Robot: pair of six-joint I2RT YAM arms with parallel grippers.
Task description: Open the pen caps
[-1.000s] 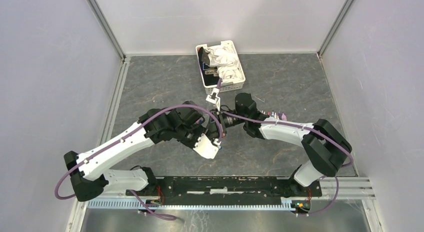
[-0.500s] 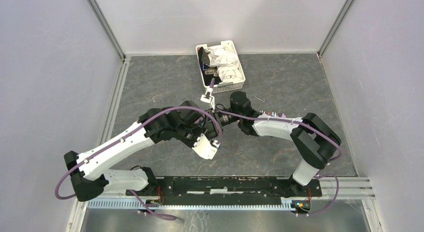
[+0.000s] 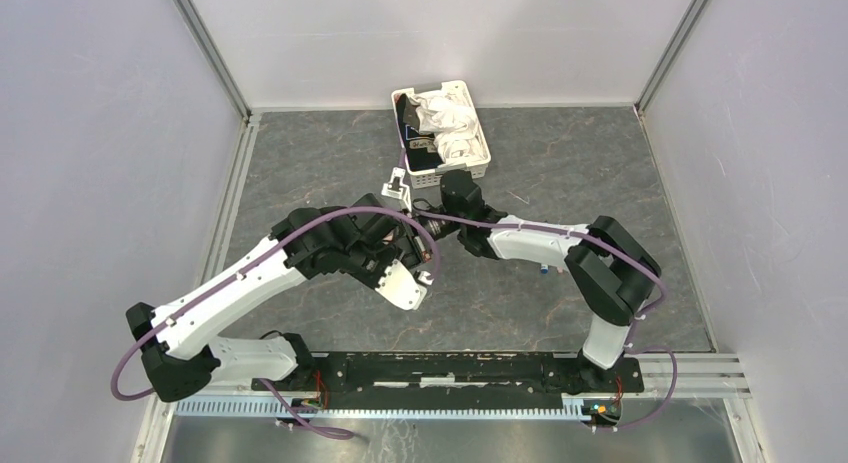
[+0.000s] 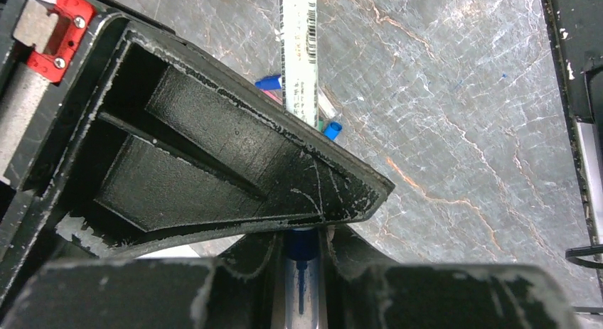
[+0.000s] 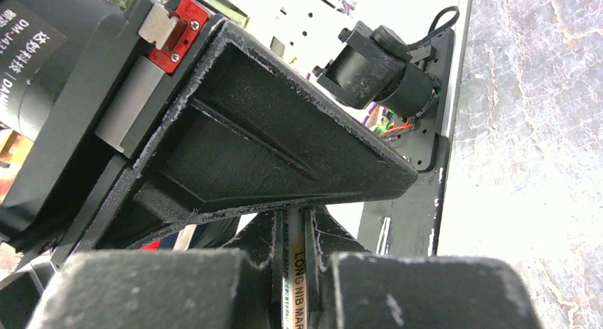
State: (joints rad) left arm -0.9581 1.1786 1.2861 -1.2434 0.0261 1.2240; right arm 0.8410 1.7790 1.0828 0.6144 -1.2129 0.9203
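Observation:
My left gripper (image 4: 304, 254) is shut on the blue-capped end (image 4: 303, 245) of a white pen. The pen's barcoded barrel (image 4: 299, 52) runs up past the upper finger. My right gripper (image 5: 295, 233) is shut on a white pen barrel (image 5: 296, 272) printed "LONG NIB MAR". In the top view the two grippers, left (image 3: 428, 255) and right (image 3: 425, 226), meet tip to tip at the table's middle, and the pen between them is hidden. Loose blue caps (image 4: 268, 82) (image 4: 332, 128) lie on the table under the held pen.
A white slotted basket (image 3: 478, 168) with crumpled white material stands at the back centre, just beyond the right wrist. A small blue piece (image 3: 545, 268) lies by the right forearm. The black base rail (image 3: 440, 368) runs along the near edge.
The right wrist has swung left and back toward the basket. The left gripper has shifted slightly left with it. The left gripper has closed; the right stays shut.

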